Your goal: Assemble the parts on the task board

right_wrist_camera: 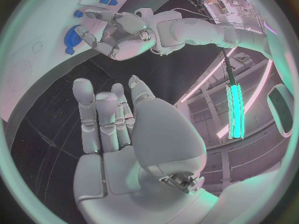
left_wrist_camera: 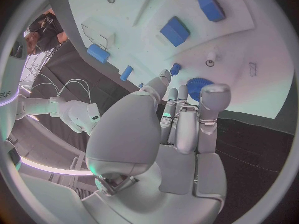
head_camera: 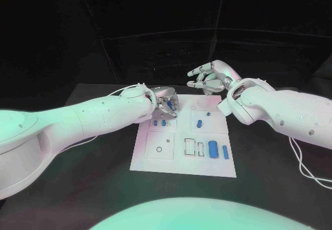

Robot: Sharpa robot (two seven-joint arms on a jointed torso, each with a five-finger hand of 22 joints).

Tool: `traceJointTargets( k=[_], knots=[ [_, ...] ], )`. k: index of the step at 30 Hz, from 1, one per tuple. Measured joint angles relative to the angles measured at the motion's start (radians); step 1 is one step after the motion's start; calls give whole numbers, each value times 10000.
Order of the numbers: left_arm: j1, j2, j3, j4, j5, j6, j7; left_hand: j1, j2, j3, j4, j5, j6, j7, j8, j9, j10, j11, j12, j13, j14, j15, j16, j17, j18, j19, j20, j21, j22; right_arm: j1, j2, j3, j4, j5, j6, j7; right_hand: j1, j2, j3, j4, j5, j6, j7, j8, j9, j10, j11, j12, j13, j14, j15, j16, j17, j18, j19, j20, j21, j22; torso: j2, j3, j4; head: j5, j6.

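Your left robot hand [head_camera: 164, 102] over white task board [head_camera: 181, 163], fingertips touching round blue toothed part [left_wrist_camera: 198, 86], grasp unclear. Right robot hand [head_camera: 209, 76] released, fingers spread, beyond board.

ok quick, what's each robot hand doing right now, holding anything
Left robot hand: over the far left corner of the white board, fingers down by a round blue part; cannot tell if it grips it.
Right robot hand: open, raised beyond the board, holding nothing.
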Motion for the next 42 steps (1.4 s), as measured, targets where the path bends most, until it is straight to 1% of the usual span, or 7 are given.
traceJointTargets(
  k=[5, 16, 23, 34, 38, 40, 42],
  knots=[
    [-18, 97, 0, -116, -166, 221, -129, -16, 16, 26, -30, 0, 70, 1, -40, -27, 87, -17, -54, -73, 0, 0, 0, -75, 1, 38, 31, 33, 52, 0, 7, 0, -1, 0, 3, 1, 0, 0, 0, 0, 0, 0, 0, 0, 0, 0, 0, 0, 0, 0, 0, 0, 0, 0, 0, 0, 0, 0, -2, 2, 0, -4, -9],
    [-66, 285, 0, -325, -358, 578, -319, -41, 42, 134, -84, 0, 216, -1, -84, -80, 248, -33, -102, -204, 35, -35, 0, -113, 2, 95, -26, 169, 169, 0, 15, 0, 16, 1, 6, 2, 0, 0, 0, 0, 0, 0, 0, 0, 0, 1, 0, 0, 1, 0, 0, 0, 0, -1, 0, 0, 0, 0, -6, 0, 12, -21, -21],
    [-126, 421, 3, -470, -396, 642, -366, -77, 78, 261, -99, 0, 373, -19, -184, -121, 408, -87, -183, -320, 34, -35, 0, -143, 3, 95, -26, 214, 234, 0, 16, 0, 19, 1, 7, 2, 0, 0, 0, 0, 43, 0, 0, 0, 0, 1, 0, 0, -8, 0, 0, 0, 21, 0, 0, 0, 0, -9, -5, -2, 12, -22, -41],
    [-155, 538, 19, -584, -417, 652, -376, -160, 161, 430, -123, 0, 522, -47, -233, -166, 572, -105, -230, -433, 34, -35, -1, -162, 4, 170, -59, 330, 389, 1, 36, 0, 18, 1, 11, 1, 0, 0, 0, 0, 43, 0, 0, 0, 0, 1, 0, 0, -7, 0, 0, 0, 20, 0, 0, 0, 0, -8, -6, -3, 9, -58, -79],
    [-166, 580, 20, -604, -420, 671, -376, -160, 161, 532, -143, 0, 630, -86, -233, -186, 719, -141, -267, -474, 46, -92, -1, -184, 4, 198, -59, 404, 455, 1, 40, 0, 16, 1, 13, 0, 0, 0, 30, 30, 43, 0, 0, 0, 0, 1, 0, 0, -7, 0, 0, 0, 32, 0, 0, 0, 0, -8, -12, -3, 9, -60, -80],
    [-167, 592, 23, -626, -421, 674, -376, -208, 209, 651, -184, 0, 712, -106, -275, -197, 818, -141, -328, -529, 30, -108, -1, -204, 3, 230, -90, 461, 513, 1, 42, 0, 15, 2, 13, 0, 0, 0, 30, 30, 43, 0, 0, 0, 0, 1, 0, 0, -7, 0, 0, 0, 32, 0, 0, 0, 0, -8, -12, -3, 9, -60, -80],
    [-170, 601, 25, -649, -421, 675, -376, -106, 347, 849, -211, 0, 844, -102, -275, -197, 967, -176, -331, -562, 37, -114, 9, -206, 4, 239, -99, 527, 575, 1, 43, 0, 15, 2, 15, 0, 0, 0, 30, 30, 43, 0, 0, 0, 0, 1, 0, 0, -7, 0, 0, 0, 32, -1, 0, 0, 0, -8, -12, -2, 9, -62, -80]
  ],
)
